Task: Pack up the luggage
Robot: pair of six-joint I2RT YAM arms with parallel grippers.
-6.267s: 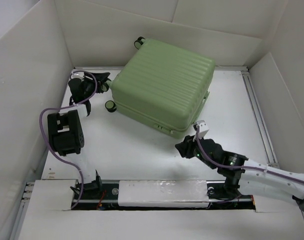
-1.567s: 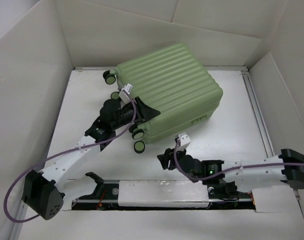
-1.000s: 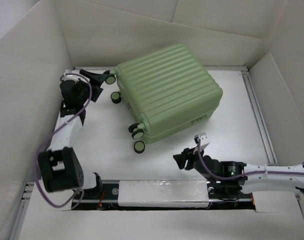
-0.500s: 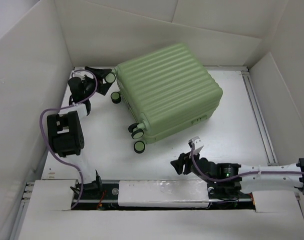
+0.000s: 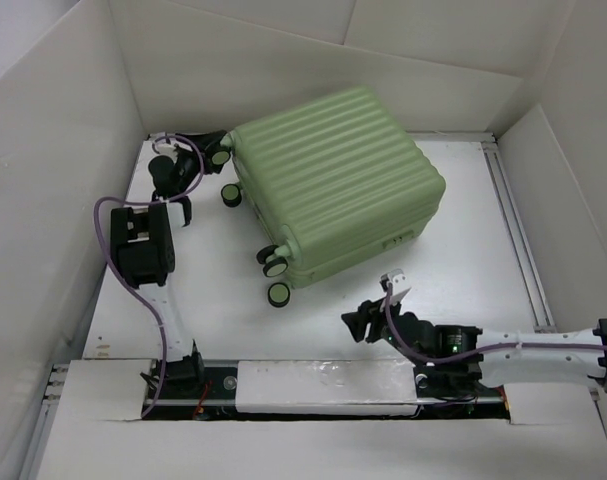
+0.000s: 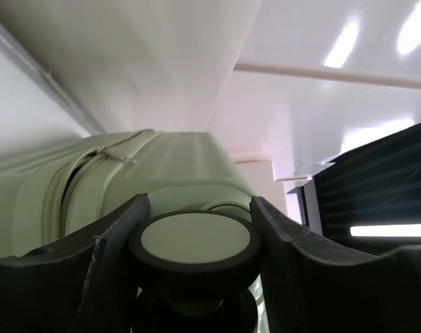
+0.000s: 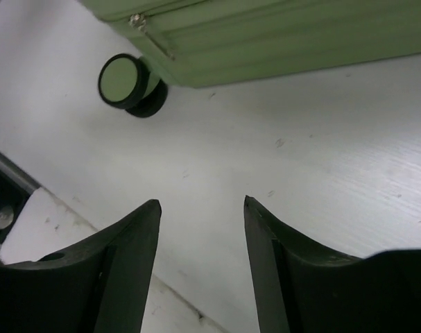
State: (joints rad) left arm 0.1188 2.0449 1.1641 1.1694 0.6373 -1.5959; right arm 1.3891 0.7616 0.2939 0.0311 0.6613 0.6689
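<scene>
1. The luggage (image 5: 338, 180) lies closed on its broad side, ribbed shell up, towards the back of the table (image 5: 463, 230).
2. The left gripper (image 5: 213, 152) is at the luggage's far-left corner. Its two fingers press against either side of the caster wheel (image 6: 195, 238) there, clasping it.
3. The right gripper (image 7: 202, 208) sits low over bare table just off the luggage's near edge. Its jaws are parted with nothing between them, and it touches nothing.
4. In the right wrist view, the near corner wheel (image 7: 123, 82) lies ahead and to the left of the fingers, clear of them, under the luggage's zipped seam.
5. Two more wheels (image 5: 230, 193) (image 5: 273, 265) stick out along the luggage's left side, between the two grippers.
6. White walls (image 5: 283, 60) stand close behind the luggage and to its left, leaving a narrow gap where the left gripper works.
7. The left arm rises from its base, folds at a black elbow block to the left of the luggage, and reaches back and rightward, a purple cable (image 5: 108, 215) looping beside it.
8. The right arm lies stretched low, running leftward below the luggage's near-right corner.
</scene>
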